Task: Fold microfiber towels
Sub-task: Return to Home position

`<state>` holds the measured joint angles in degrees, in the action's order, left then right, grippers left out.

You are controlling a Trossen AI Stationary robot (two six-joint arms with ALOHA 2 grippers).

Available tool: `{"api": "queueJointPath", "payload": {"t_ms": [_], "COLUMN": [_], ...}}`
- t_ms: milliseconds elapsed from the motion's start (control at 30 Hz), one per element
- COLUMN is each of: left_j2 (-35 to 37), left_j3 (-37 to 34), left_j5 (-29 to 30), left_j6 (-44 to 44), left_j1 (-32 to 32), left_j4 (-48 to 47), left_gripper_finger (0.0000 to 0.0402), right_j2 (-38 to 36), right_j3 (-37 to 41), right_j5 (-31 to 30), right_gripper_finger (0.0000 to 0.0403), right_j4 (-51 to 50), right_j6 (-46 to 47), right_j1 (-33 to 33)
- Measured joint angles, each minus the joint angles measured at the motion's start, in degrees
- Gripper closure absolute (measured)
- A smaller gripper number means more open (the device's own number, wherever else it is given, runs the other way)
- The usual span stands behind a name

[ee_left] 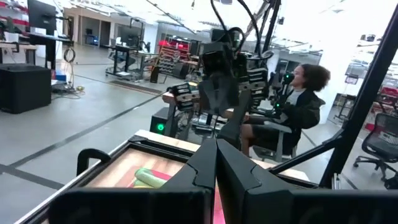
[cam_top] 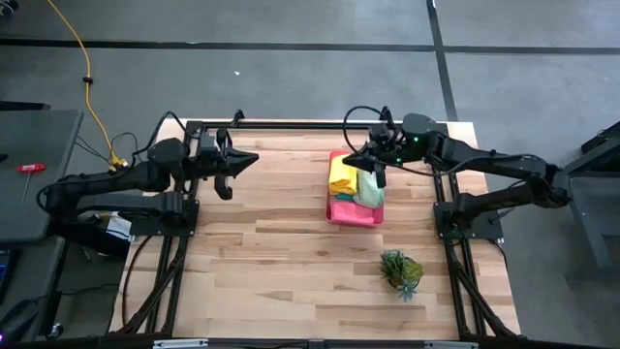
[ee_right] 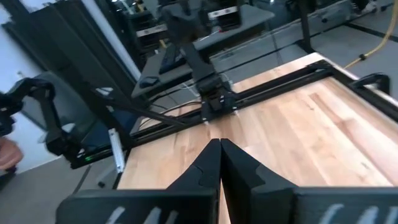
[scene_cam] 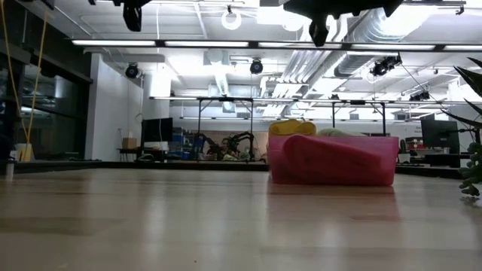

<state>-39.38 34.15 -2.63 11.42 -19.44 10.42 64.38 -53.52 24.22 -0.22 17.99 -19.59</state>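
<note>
Nearest the table's front edge, towards the right, stands the small spiky green plant, well apart from both arms. Behind it on the pale wooden table sits the rigid pink rectangular plastic tray, and the folded microfiber towels are stacked in it: a yellow one beside a pale green one, with a hot pink one showing through the tray wall in the low view. No towel shows outside the tray, so the folding looks done. The right gripper hangs over the tray's far end, its fingers pressed together on nothing. The left gripper, farther left and clear of the tray, is likewise closed and empty. To go home cleanly, the right arm, already well above the yellow towel and the rim, should probably just draw back to its own side with the fingers kept together so nothing snags the stack. Beyond the table a person sits at a desk.
</note>
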Motion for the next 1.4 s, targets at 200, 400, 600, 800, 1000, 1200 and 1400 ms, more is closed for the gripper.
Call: {"api": "queueJointPath", "payload": {"t_ms": [200,400,600,800,1000,1200,1400], "left_j2": [3.60,9.85,20.59,31.98,39.19,38.15,38.23], "left_j3": [-3.16,-11.63,-19.51,-26.34,-33.27,-33.56,-33.49], "left_j5": [0.25,0.48,0.69,1.25,2.08,6.26,11.97], "left_j6": [1.54,6.45,7.51,12.04,13.46,11.65,9.60], "left_j1": [0.06,2.10,4.69,5.03,6.48,9.17,12.52], "left_j4": [0.45,4.62,4.87,3.95,5.90,1.44,-4.49], "left_gripper_finger": [0.0401,0.0402,0.0401,0.0401,0.0401,0.0402,0.0402], "right_j2": [0.00,0.02,0.02,0.02,0.02,-1.00,-4.16], "right_j3": [0.00,0.00,0.00,0.00,0.00,0.00,0.02], "right_j5": [0.47,1.52,1.51,0.20,-0.18,-0.12,-0.15], "right_gripper_finger": [0.0403,0.0403,0.0403,0.0403,0.0403,0.0403,0.0403], "right_j4": [0.85,3.74,5.17,5.18,5.15,4.72,-0.56], "right_j6": [-0.02,-0.02,4.44,10.15,14.53,14.01,10.22], "right_j1": [2.63,3.93,3.85,3.47,3.51,3.51,3.36]}}
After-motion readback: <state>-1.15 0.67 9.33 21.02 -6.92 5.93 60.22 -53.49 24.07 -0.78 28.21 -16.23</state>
